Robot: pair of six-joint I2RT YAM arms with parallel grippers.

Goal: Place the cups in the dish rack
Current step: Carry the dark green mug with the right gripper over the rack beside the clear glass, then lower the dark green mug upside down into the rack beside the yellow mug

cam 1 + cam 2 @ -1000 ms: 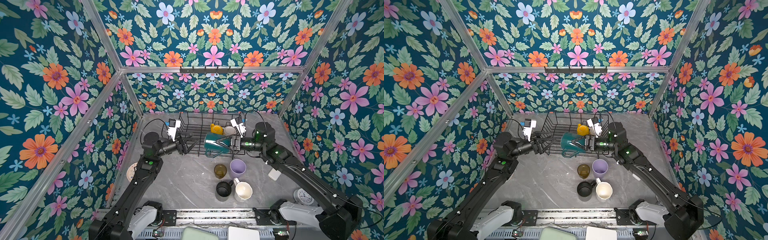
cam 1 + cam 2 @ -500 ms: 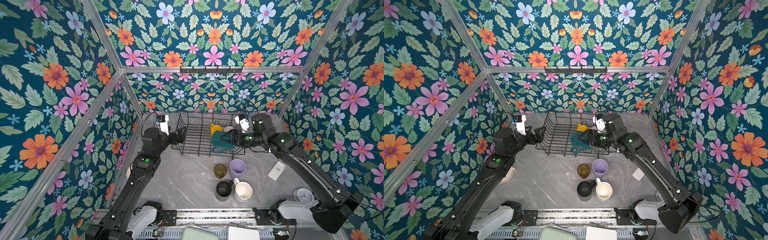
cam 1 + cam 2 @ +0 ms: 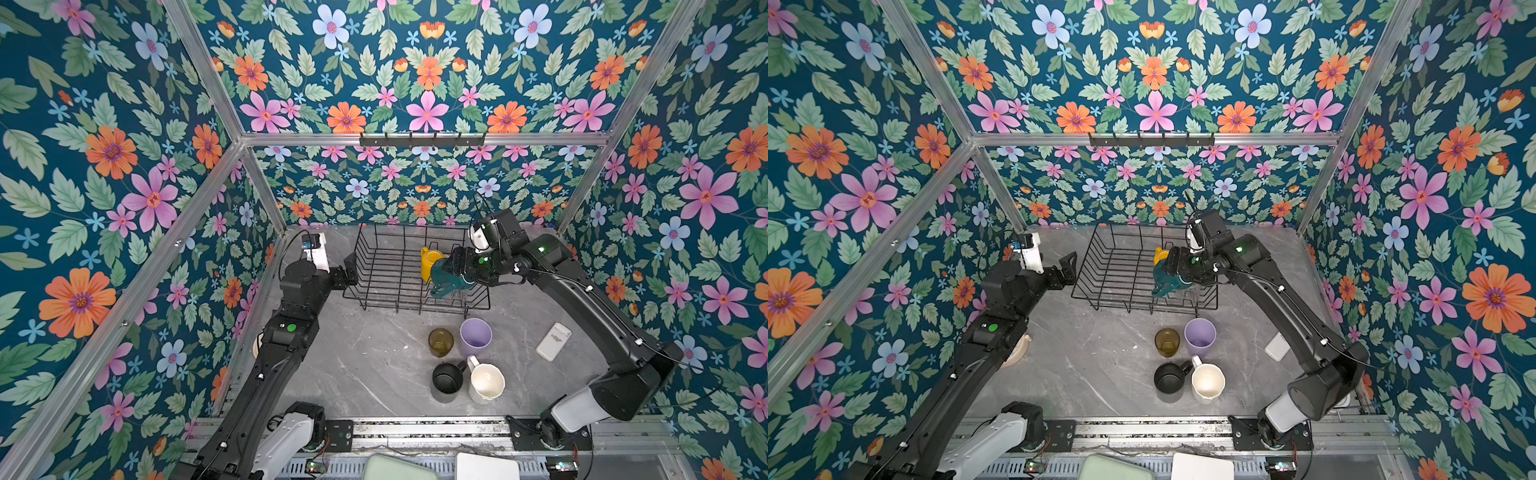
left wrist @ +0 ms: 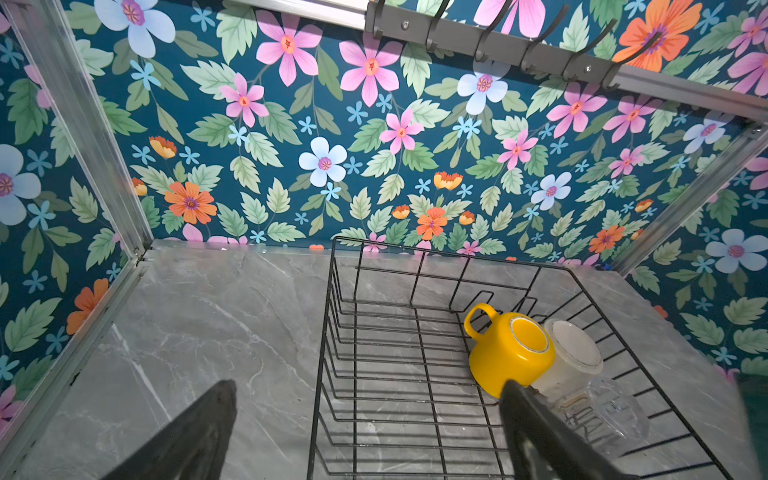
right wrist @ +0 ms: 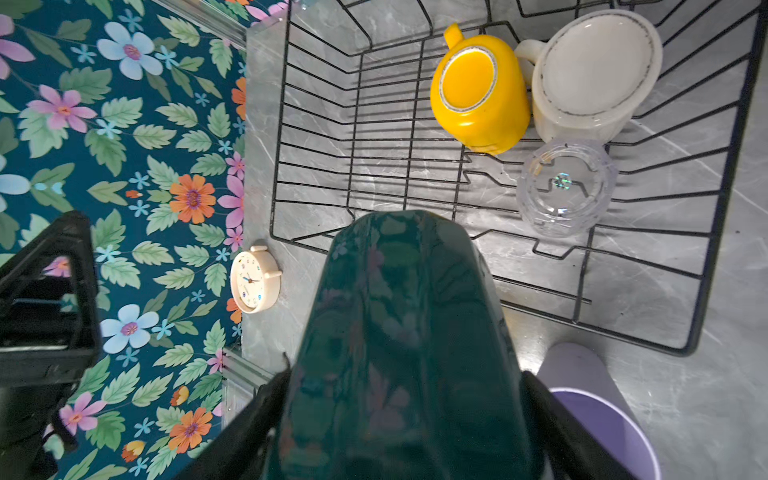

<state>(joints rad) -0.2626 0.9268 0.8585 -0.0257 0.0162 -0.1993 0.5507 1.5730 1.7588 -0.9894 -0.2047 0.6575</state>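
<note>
**Green mug being carried over the rack's near side**

The left gripper is hanging empty, jaws wide apart, just outside the dish rack, probably keeping clear. Inside the rack, the yellow mug, an upturned white cup and the clear glass are sitting bottoms-up to drain. The right gripper is clamping the dark-green mug, tipped over beside them, seemingly for the same inverted placement. The amber glass, lilac tumbler, black mug and white mug are waiting upright on the table in front.

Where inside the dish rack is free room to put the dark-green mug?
The dish rack is bare from its left wall to the yellow mug. Its right end is crowded: yellow mug, white mug and clear glass stand close together.
</note>
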